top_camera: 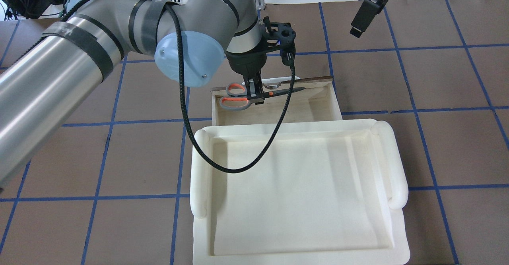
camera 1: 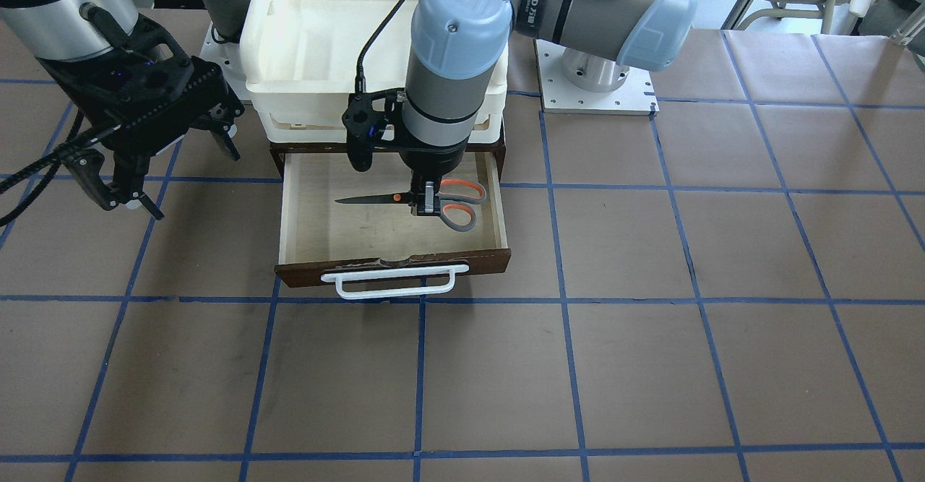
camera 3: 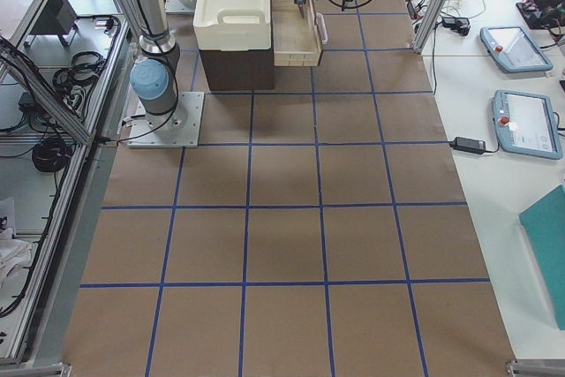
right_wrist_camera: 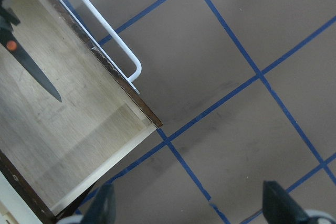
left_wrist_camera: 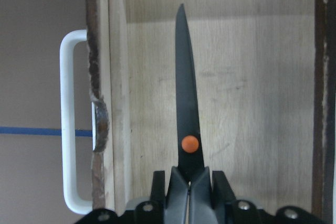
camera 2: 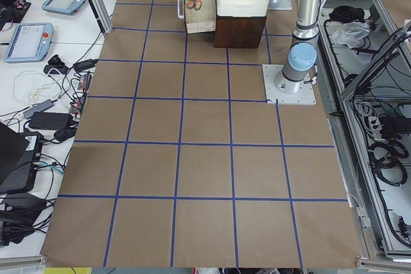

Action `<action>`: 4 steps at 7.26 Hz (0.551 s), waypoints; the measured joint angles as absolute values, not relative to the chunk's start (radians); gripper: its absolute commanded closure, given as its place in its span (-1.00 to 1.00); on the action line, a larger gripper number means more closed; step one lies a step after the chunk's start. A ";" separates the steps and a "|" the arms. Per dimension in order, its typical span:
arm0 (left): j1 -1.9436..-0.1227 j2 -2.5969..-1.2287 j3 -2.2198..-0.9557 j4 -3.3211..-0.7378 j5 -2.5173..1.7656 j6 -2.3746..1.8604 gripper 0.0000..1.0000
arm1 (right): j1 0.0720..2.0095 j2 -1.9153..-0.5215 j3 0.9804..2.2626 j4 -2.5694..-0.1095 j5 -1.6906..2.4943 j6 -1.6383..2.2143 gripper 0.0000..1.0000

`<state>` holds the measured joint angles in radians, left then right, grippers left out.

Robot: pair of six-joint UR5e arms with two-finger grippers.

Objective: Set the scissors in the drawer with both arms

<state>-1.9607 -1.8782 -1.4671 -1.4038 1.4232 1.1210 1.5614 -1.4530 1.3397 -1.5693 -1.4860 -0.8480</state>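
The dark brown drawer [camera 1: 394, 265] is pulled open, with its white loop handle [camera 1: 394, 283] at the front and a pale plywood floor [top_camera: 310, 110]. My left gripper [camera 1: 426, 204] is shut on the scissors [camera 1: 368, 199] near the orange pivot. It holds them flat and raised above the drawer, with the grey-orange handles toward the drawer's side. They do not touch the floor. The left wrist view shows the blades [left_wrist_camera: 186, 93] over the plywood. My right gripper [camera 1: 191, 178] is open and empty, raised beside the drawer; its view [right_wrist_camera: 189, 208] shows the drawer corner [right_wrist_camera: 152, 121].
A cream-white plastic tray [top_camera: 298, 185] sits on top of the dark cabinet [camera 2: 239, 30] behind the drawer. The arms' white base plates [camera 1: 600, 95] flank the cabinet. The brown table [camera 1: 650, 366] has a blue tape grid.
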 measured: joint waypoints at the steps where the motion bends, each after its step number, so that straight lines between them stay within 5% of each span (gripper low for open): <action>1: -1.976 -1.896 -1.465 -1.404 1.422 1.106 0.96 | 1.561 -1.475 1.347 -1.565 -1.490 -0.755 -1.00; 4: -1.994 -1.925 -1.462 -1.439 1.416 1.093 0.95 | 1.560 -1.497 1.389 -1.569 -1.482 -0.540 -1.00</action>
